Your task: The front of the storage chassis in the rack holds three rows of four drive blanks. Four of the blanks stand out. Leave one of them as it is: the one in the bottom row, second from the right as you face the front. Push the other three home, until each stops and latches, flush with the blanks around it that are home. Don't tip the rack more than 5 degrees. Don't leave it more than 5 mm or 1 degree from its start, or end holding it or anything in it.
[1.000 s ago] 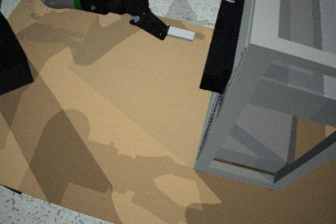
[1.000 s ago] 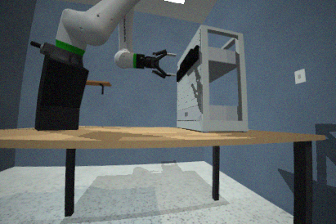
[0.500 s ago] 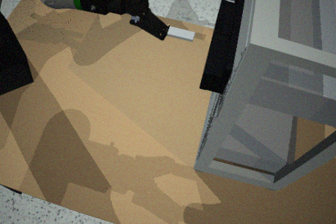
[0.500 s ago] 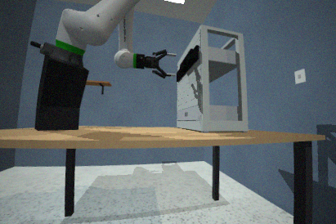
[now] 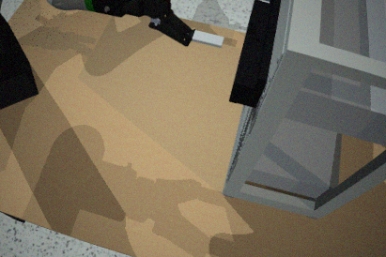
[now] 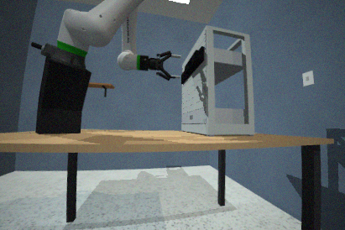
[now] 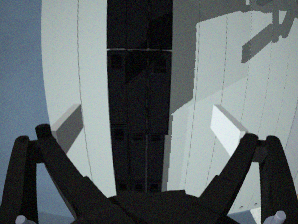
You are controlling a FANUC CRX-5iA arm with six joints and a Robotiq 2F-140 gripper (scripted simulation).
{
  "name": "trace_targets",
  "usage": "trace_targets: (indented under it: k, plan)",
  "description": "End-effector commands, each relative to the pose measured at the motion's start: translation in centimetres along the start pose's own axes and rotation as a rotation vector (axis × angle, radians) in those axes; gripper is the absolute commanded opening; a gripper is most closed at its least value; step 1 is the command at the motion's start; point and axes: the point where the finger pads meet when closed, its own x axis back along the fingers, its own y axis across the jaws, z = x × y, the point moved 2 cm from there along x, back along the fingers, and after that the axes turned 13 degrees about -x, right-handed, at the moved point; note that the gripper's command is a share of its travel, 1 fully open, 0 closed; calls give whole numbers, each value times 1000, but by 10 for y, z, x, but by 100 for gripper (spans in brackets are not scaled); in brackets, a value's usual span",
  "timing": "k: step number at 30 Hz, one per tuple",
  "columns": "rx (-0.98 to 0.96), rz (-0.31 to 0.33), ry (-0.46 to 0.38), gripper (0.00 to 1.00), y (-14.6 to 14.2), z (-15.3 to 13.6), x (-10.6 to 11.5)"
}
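The grey open-frame rack (image 6: 223,122) (image 5: 278,141) stands on the wooden table. The black storage chassis (image 6: 193,63) (image 5: 252,56) (image 7: 140,83) sits high in the rack's front. In the wrist view its front shows as a dark strip with faint seams between blanks. I cannot tell which blanks stand out. My gripper (image 6: 176,66) (image 7: 147,116) is open and empty. It is level with the chassis front, a short way in front of it and not touching. One finger (image 5: 175,25) with its light pad shows at the top of the top view.
The wooden table (image 5: 151,117) (image 6: 156,140) carries the rack on the right. The arm's black pedestal (image 6: 61,101) (image 5: 6,75) stands on the left. A small wooden shelf (image 6: 101,86) sticks out behind the pedestal.
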Motion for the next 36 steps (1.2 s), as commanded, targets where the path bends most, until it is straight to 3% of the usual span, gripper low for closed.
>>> trace_targets:
  k: [1, 7, 8, 36]
  plan:
    - [0, 0, 0, 100, 0, 0, 0]
    - [0, 0, 0, 100, 0, 0, 0]
    - [0, 0, 0, 0, 0, 0, 0]
    - [0, 0, 0, 0, 0, 0, 0]
